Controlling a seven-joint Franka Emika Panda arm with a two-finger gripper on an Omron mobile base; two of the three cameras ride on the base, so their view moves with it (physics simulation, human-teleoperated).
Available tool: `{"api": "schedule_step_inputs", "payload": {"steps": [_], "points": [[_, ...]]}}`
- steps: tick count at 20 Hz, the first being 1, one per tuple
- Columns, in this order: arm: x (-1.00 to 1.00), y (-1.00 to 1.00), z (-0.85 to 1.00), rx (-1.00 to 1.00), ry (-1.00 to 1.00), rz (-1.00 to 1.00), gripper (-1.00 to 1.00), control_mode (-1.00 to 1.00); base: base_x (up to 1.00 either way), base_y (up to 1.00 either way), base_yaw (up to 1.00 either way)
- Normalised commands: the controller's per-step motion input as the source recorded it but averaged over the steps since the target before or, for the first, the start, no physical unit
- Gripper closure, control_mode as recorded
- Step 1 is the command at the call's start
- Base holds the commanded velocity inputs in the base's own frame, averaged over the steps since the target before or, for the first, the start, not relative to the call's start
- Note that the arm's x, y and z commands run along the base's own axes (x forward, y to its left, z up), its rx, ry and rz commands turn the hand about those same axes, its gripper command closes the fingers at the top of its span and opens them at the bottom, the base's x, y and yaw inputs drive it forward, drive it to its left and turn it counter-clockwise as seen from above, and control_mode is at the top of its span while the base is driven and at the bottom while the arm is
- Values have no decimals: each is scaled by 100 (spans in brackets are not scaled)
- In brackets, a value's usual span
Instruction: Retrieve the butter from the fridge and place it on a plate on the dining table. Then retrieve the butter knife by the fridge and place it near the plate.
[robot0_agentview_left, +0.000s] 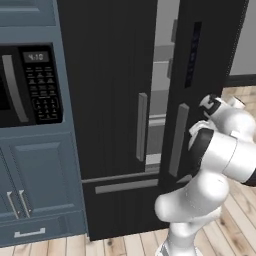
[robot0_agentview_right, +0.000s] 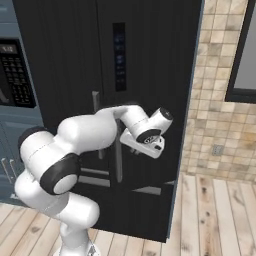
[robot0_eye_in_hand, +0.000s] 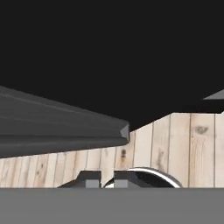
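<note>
We see our gripper (robot0_eye_in_hand: 104, 179) nearly closed, holding nothing, just beside the fridge's (robot0_agentview_left: 115, 100) grey handle (robot0_eye_in_hand: 61, 131).

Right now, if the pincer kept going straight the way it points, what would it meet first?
Probably the grey handle of the fridge door; the pincer sits just below it with black door surface ahead, though depth is unclear.

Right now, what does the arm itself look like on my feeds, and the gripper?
The arm is glossy white, built of rounded tubular segments with dark grey-black bands and round caps at the joints. No cables or markings show. The hand is a white block on a dark wrist ring. The gripper has two small dark grey square-tipped fingers.
</note>
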Motion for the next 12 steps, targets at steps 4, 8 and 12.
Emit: {"api": "schedule_step_inputs", "payload": {"steps": [4, 8, 12], "points": [[-84, -37, 0, -13, -23, -5, -100, -100, 0, 0, 0], [-100, 75, 13, -43, -69, 0, -100, -100, 0, 0, 0], [-100, 100, 15, -63, -72, 0, -100, -100, 0, 0, 0]]}}
